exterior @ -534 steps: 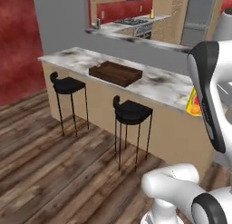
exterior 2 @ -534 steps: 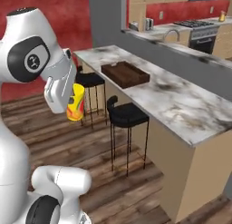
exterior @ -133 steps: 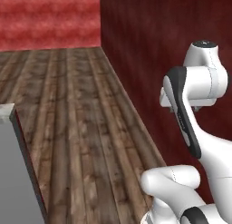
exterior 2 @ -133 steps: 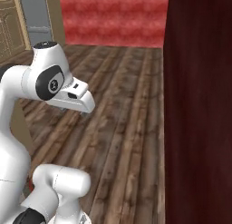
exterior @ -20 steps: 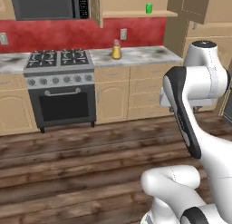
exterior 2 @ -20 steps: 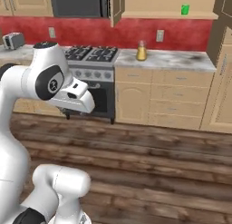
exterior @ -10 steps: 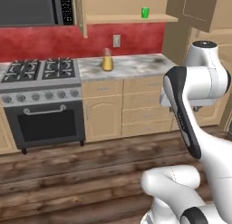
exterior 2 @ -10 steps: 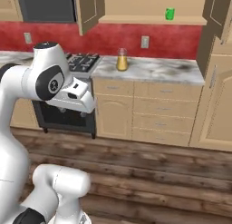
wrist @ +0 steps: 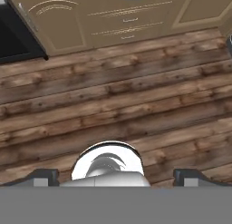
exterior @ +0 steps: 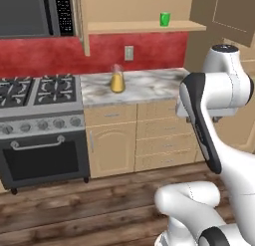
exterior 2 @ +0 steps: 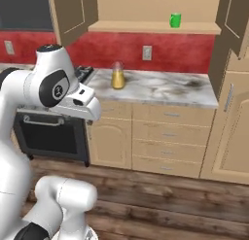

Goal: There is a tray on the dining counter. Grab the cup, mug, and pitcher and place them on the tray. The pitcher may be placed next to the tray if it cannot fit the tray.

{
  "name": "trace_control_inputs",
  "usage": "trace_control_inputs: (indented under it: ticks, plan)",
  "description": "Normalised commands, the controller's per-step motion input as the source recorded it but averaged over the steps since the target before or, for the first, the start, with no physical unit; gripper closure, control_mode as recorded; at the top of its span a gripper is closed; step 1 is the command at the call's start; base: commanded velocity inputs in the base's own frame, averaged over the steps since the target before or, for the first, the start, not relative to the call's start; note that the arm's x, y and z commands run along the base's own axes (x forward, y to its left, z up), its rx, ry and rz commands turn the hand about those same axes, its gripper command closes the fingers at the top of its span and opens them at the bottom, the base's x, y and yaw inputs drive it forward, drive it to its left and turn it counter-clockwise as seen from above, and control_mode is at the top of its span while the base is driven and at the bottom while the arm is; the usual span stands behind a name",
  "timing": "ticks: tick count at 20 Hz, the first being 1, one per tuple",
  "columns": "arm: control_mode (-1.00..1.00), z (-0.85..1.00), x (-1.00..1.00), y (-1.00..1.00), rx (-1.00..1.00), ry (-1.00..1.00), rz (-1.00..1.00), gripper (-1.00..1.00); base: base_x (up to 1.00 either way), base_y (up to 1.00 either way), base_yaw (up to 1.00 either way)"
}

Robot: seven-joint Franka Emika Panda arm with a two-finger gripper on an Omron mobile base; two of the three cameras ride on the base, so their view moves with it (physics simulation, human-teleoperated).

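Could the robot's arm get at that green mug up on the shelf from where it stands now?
Probably not yet. The mug sits high on the shelf above the counter, across open floor, while the open gripper points down at the floorboards.

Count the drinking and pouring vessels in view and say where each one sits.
2. The pitcher stands on the marble counter beside the stove; the mug stands on the open shelf above. Others may be hidden.

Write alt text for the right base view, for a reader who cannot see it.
A clear pitcher with amber liquid stands on a marble kitchen counter beside a stove, and a green mug sits on the open shelf above. The white robot arm rises in the left foreground, over a wooden floor.
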Motion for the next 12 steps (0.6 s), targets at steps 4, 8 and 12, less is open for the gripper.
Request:
trace_control_inputs:
  ticks: [4,8,12]
  plan:
    - [1.00,0.00,0.00,0.00,0.00,0.00,0.00,-1.00,0.81,-0.29,0.00]
    - [1.00,0.00,0.00,0.00,0.00,0.00,0.00,-1.00,0.69,-0.37,0.00]
    - [1.00,0.00,0.00,0.00,0.00,0.00,0.00,-1.00,0.59,-0.47,0.00]
